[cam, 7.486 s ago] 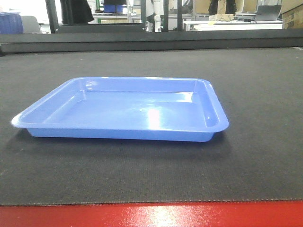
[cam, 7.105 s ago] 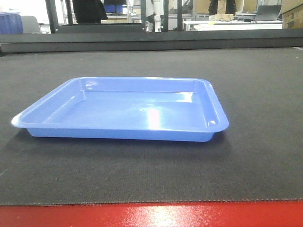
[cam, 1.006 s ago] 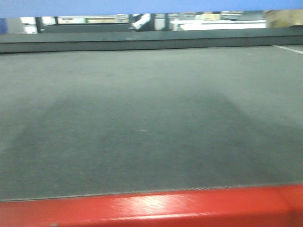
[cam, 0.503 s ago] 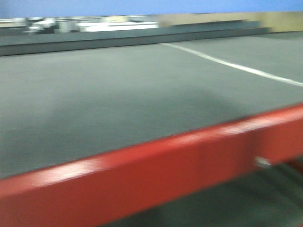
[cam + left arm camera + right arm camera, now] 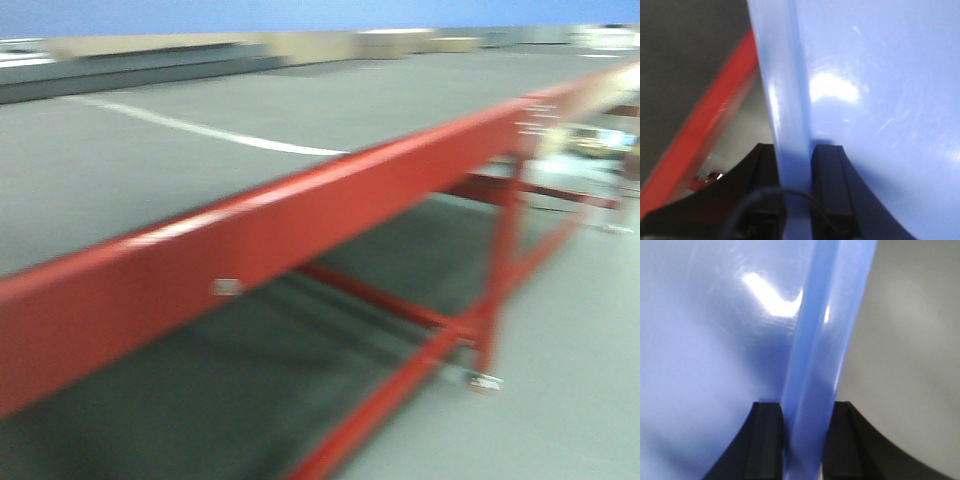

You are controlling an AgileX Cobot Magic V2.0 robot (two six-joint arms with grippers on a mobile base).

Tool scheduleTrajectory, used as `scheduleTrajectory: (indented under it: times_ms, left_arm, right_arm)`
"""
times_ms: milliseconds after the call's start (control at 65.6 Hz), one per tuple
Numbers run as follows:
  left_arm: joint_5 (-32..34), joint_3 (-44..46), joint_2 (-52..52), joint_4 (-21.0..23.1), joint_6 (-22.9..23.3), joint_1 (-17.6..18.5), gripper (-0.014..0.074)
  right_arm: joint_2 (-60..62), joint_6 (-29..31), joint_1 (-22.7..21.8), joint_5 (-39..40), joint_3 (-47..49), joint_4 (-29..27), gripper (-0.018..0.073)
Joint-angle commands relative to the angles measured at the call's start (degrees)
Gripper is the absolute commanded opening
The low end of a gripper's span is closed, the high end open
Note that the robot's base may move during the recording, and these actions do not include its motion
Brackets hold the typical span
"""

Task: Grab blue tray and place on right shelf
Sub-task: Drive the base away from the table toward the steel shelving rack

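Blue tray [image 5: 880,100]: cut off, only rim and glossy wall showed.
Left gripper [image 5: 794,162]: was clamped on rim.
Right gripper [image 5: 805,417]: was clamped on rim.
Red frame [image 5: 250,240]: was blurred.

blue tray [image 5: 865,100] light blue with white glare spots; left gripper [image 5: 795,165] and right gripper [image 5: 807,415] black; tabletop [image 5: 150,175] dark grey with one white stripe [image 5: 210,130]; frame [image 5: 300,220] bright red; floor [image 5: 570,350] pale grey
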State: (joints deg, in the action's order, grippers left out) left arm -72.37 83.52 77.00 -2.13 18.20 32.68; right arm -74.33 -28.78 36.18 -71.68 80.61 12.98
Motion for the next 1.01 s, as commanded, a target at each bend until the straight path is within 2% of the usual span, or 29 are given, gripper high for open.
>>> scheduleTrajectory:
  times_ms: [0, 991]
  left_arm:
    - [-4.2, 1.42, -1.56, 2.69, -2.08, 1.29, -0.0048]
    - [-4.2, 1.42, -1.56, 2.69, -2.08, 1.29, -0.0048]
  right_arm:
    - [1.38, 2.33, 0.43, 3.16, 1.71, -0.42, 0.0057]
    - [1.38, 2.33, 0.43, 3.1, 1.71, -0.42, 0.0057]
